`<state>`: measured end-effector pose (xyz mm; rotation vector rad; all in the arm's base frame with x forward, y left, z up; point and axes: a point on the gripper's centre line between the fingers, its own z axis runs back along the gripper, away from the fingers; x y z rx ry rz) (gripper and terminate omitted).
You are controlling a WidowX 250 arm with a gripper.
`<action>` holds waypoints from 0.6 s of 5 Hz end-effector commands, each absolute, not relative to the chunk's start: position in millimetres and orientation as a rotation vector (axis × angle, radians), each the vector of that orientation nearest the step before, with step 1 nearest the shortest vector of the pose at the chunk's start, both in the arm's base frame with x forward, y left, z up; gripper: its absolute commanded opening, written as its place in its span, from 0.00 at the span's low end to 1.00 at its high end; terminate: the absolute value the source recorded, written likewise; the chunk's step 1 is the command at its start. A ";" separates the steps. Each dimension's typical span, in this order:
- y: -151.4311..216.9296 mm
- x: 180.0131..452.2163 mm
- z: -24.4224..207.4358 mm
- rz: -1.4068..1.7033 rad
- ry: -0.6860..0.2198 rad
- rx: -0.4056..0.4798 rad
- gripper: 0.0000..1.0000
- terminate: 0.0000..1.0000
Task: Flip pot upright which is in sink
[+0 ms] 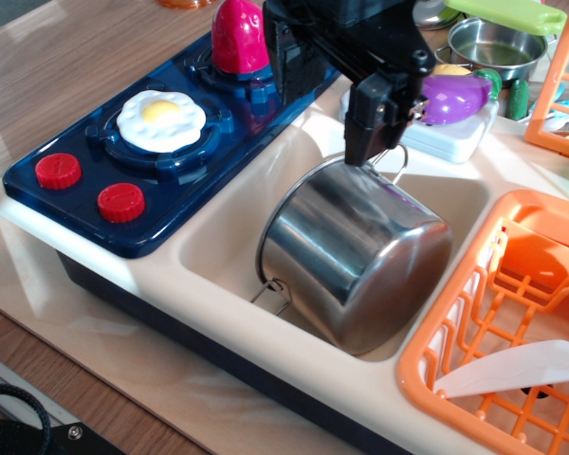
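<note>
**Down in the basin: our pot on its side, our gripper at its upper edge**

Directly below our gripper (375, 142) lies the pot (353, 254), tipped over inside the sink (218, 248). We read its open rim as slanting from the near left, where one wire loop handle pokes out close to the sink's front wall, up toward the far right, where the second loop handle rises just beside our black fingers. The gripper sits at the pot's far, upper edge, touching or nearly touching it next to that handle. We cannot tell whether the jaws are closed on the rim or handle or merely resting there, since the finger tips merge with the steel.

We judge the coming move to turn on that upper edge: lifting it should rotate the pot about its lower side.

Materials matter. The pot is polished, mirror-bright steel, smooth and cylindrical, so we expect it to roll or slip easily. The sink is cream plastic with rounded corners, also slick. To the right an orange slatted dish rack (512, 313) borders the sink, and to the left a glossy blue stove (123, 161) carries a toy fried egg (161, 119).
</note>
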<state>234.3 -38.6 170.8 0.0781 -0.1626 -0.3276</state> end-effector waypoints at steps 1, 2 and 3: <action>-38.6 234.3 170.8 -0.328 -0.163 0.078 1.00 0.00; -40.4 231.5 161.0 -0.359 -0.204 -0.021 1.00 0.00; -38.3 232.0 152.0 -0.321 -0.185 -0.129 1.00 0.00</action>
